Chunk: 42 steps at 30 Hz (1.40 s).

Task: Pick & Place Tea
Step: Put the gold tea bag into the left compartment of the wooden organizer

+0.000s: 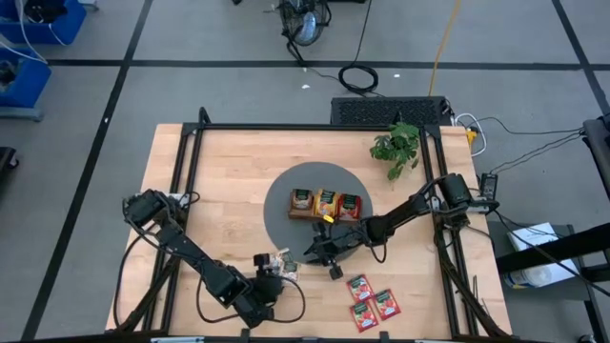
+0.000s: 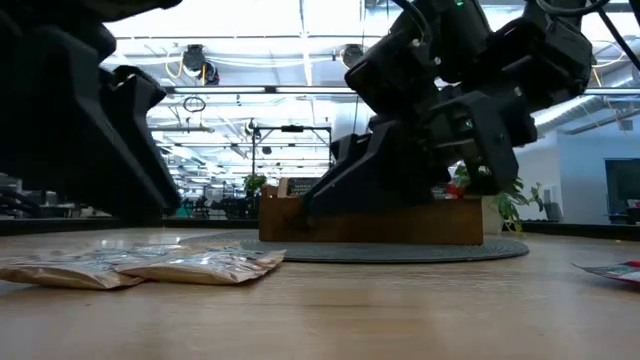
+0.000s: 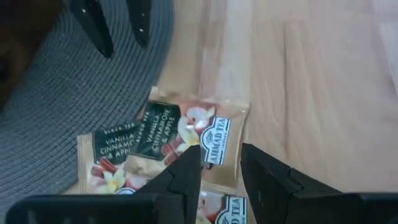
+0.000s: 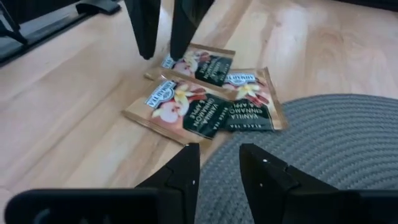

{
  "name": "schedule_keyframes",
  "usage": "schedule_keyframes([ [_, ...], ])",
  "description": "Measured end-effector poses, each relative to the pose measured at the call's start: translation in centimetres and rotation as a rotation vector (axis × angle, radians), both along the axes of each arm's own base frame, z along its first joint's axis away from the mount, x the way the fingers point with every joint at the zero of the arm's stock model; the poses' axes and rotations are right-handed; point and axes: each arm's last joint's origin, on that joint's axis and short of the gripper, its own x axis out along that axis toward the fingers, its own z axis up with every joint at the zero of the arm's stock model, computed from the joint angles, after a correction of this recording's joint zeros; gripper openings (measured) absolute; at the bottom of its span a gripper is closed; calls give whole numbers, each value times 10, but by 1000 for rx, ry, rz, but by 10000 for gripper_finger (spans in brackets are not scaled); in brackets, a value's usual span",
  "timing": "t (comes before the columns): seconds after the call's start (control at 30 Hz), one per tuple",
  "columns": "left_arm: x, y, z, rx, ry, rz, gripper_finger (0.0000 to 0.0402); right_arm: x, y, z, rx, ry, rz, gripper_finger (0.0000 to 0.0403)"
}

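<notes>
Three cream tea sachets (image 3: 180,134) with dark green print lie overlapping at the near edge of the round grey mat (image 1: 278,205); one rests partly on the mat. My left gripper (image 3: 221,155) hovers over them, slanting down, its fingers open with a narrow gap. My right gripper (image 4: 217,149) is mostly shut above the mat's edge, pointing at the same sachets (image 4: 205,102) from the other side. Three red sachets (image 1: 372,303) lie flat near the table's front right. The wooden tray (image 2: 380,225) on the mat holds several sachets. My left gripper comes at the cream sachets from above, slanting. One fingertip (image 4: 177,55) stands at the far sachet's edge (image 4: 186,59). Whether it touches I cannot tell. The sachets lie flat on the wood.
A small green plant (image 1: 398,148) stands at the table's far right. Black frame rails (image 1: 191,152) run along the table's edges. Bare wood lies to the left of the mat and along the near edge.
</notes>
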Motion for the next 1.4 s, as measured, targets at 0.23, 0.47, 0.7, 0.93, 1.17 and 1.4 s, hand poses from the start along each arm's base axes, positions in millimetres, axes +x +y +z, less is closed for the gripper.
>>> schedule_keyframes([
  [0.23,5,11,-19,-39,56,19,120,0,-3,0,16,13,-17,95],
  [0.47,11,16,-26,-64,87,26,120,3,-8,1,212,72,-13,95],
  [0.7,11,16,-26,-61,93,26,120,1,-7,1,381,163,-24,94],
  [0.93,10,16,-26,-58,99,25,120,-1,-1,-1,522,262,-78,108],
  [1.17,9,16,-27,-54,103,30,120,-4,6,-5,513,271,-210,117],
  [1.4,9,16,-27,-36,100,17,120,0,3,-3,497,238,-257,117],
])
